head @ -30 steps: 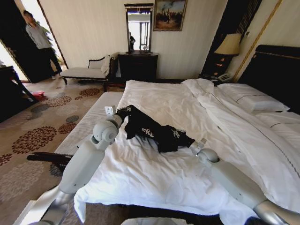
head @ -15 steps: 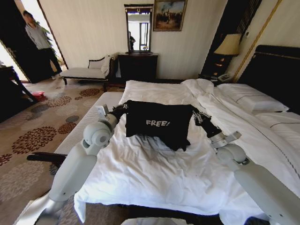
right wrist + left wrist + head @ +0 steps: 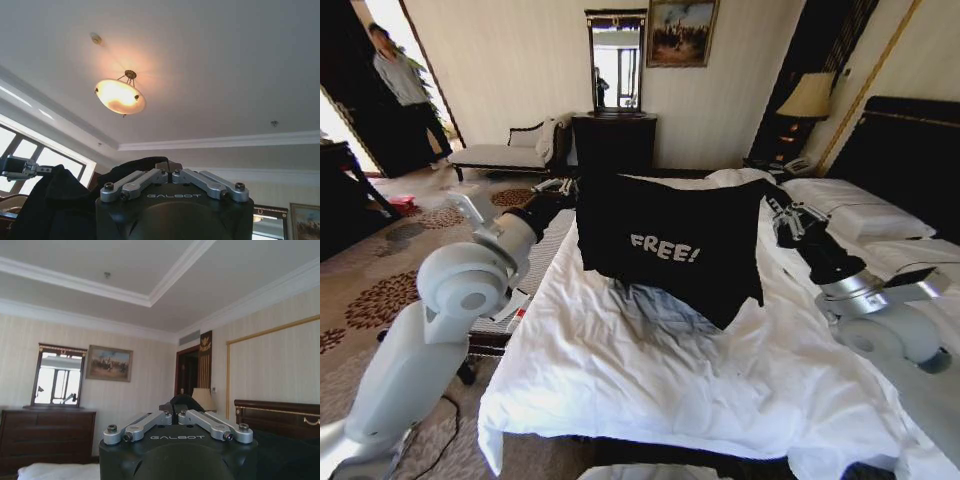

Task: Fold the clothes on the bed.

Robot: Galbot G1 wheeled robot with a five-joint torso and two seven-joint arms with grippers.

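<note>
- The bed (image 3: 650,390), a large double with rumpled white sheets, spreads across the head view; its dark headboard (image 3: 910,150) is cut off at the right edge, and the near corner runs out of the picture's bottom.
- The black T-shirt (image 3: 670,240) with white "FREE" lettering hangs in the air above the bed's middle, stretched wide between the two arms, front facing the robot. Its lower hem droops to a point at the right, clear of the sheet, and it hides the part of the bed behind it.
- The left gripper (image 3: 565,190) is clamped on the shirt's top left corner; the pale fingers stand out clearly against the floor beyond.
- The right gripper (image 3: 775,205) pinches the top right corner, its fingers likewise in plain view.
- In the right wrist view, black cloth bunches beside and behind the closed linkage of the right gripper, beneath a lit ceiling lamp (image 3: 120,96).
</note>
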